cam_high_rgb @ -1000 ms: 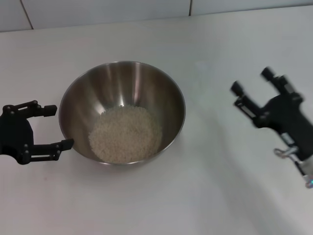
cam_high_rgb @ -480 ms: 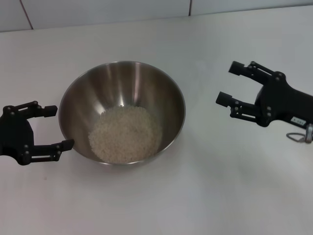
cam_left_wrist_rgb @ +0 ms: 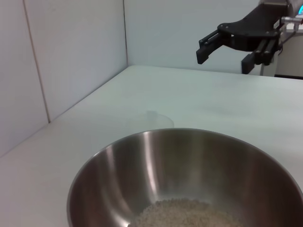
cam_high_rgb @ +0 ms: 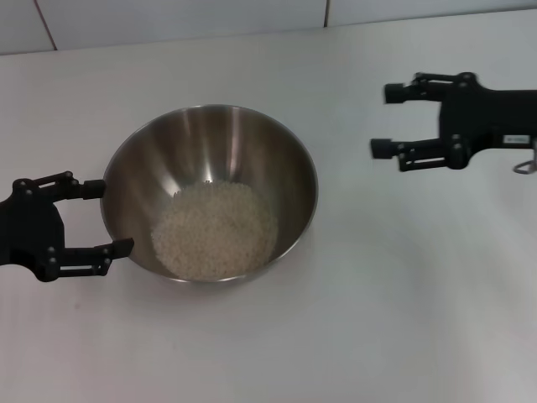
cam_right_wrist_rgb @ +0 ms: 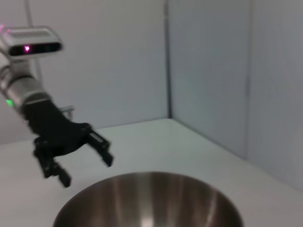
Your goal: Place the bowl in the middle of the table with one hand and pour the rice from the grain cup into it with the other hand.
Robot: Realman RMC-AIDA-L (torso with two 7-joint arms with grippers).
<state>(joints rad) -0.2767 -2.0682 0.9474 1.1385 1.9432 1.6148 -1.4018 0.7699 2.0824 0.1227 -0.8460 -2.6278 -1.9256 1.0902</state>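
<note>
**Inspector:** Position of the bowl (cam_high_rgb: 210,191)?

**Assistant:** Upright on the table (cam_high_rgb: 377,319), roughly central. The rice (cam_high_rgb: 215,229) lies in a pale heap at its bottom.

**Inspector:** Left gripper (cam_high_rgb: 97,218)?

**Assistant:** Low at the bowl's left side, fingers spread wide and holding nothing (the tips sit just beside the outer wall; contact cannot be confirmed).

**Inspector:** Right gripper (cam_high_rgb: 386,120)?

**Assistant:** Well apart from the bowl on its right, raised above the table, fingers pointing toward the bowl, wide open and empty.

**Inspector:** The grain cup (cam_left_wrist_rgb: 158,119)?

**Assistant:** Faintly visible in the left wrist view only, standing on the table beyond the bowl's far rim; its contents cannot be made out.
</note>
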